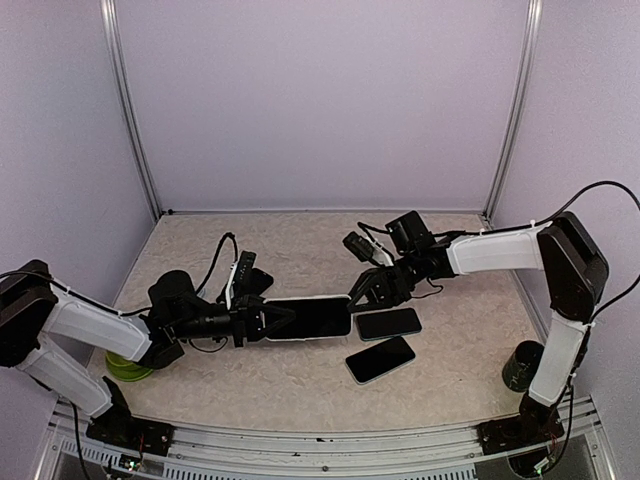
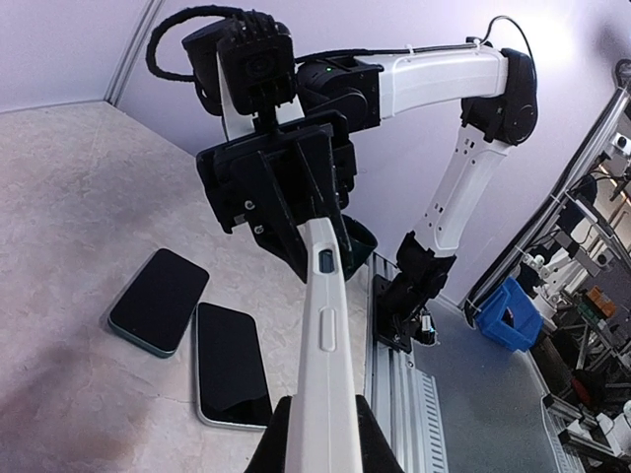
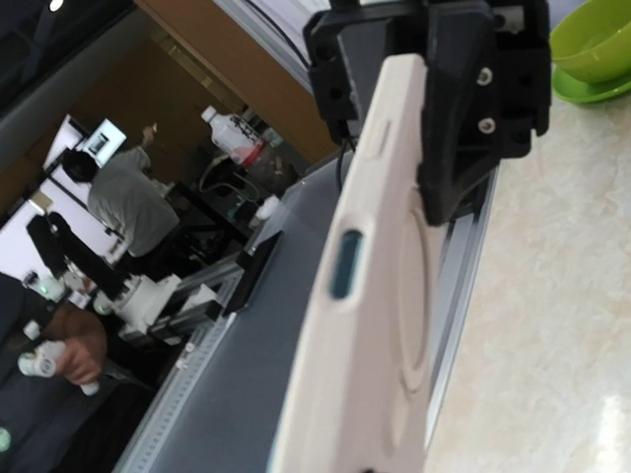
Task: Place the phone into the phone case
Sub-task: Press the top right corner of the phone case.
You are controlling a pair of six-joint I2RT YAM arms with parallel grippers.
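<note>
1. White at the rim, the phone case (image 1: 310, 318) is clamped at its 9 o'clock end by the left gripper (image 1: 278, 321). The right gripper (image 1: 362, 291) seems pressed shut on the 3 o'clock end.
2. The case hangs above the table (image 1: 270, 385), between both grippers.
3. I judge it light, thin and a little flexible. It is better held by the short ends, so the opening is free.
4. Two phones lie flat at 5 o'clock of the case. The farther phone (image 1: 388, 323) is just beside the right gripper, and the nearer phone (image 1: 380, 359) is in front of it. Their smooth glass is probably slippery.

No readable text, brand, number or sign anywhere (not even on the white case (image 2: 325, 374))
</note>
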